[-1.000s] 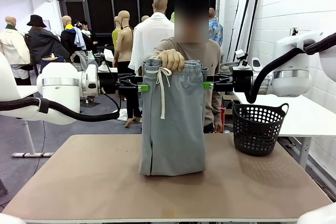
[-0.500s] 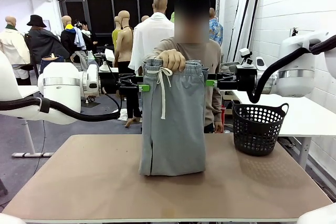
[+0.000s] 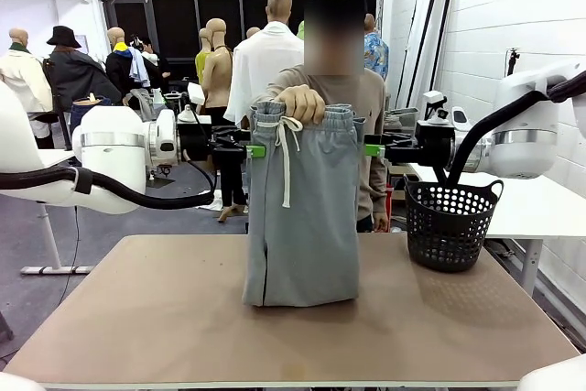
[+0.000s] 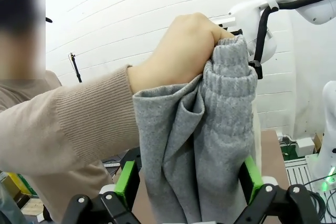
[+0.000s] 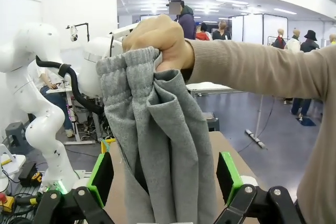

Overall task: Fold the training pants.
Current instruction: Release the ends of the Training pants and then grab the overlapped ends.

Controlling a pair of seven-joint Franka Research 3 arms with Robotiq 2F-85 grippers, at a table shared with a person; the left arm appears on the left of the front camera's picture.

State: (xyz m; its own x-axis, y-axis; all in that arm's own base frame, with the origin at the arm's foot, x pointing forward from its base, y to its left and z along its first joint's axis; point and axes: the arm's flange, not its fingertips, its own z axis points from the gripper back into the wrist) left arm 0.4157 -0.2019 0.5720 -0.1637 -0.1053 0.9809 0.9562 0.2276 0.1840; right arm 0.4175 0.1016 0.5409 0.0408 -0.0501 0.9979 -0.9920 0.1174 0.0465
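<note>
I see the training pants hanging upright from the person's hand, which bunches the waistband at the top, while the lower end rests on the table. My left gripper sits at the cloth's left edge just below the waistband, my right gripper at the right edge at the same height. In both wrist views the jaws stand wide with the grey fabric between them, clamping nothing; whether either brushes the cloth I cannot tell
</note>
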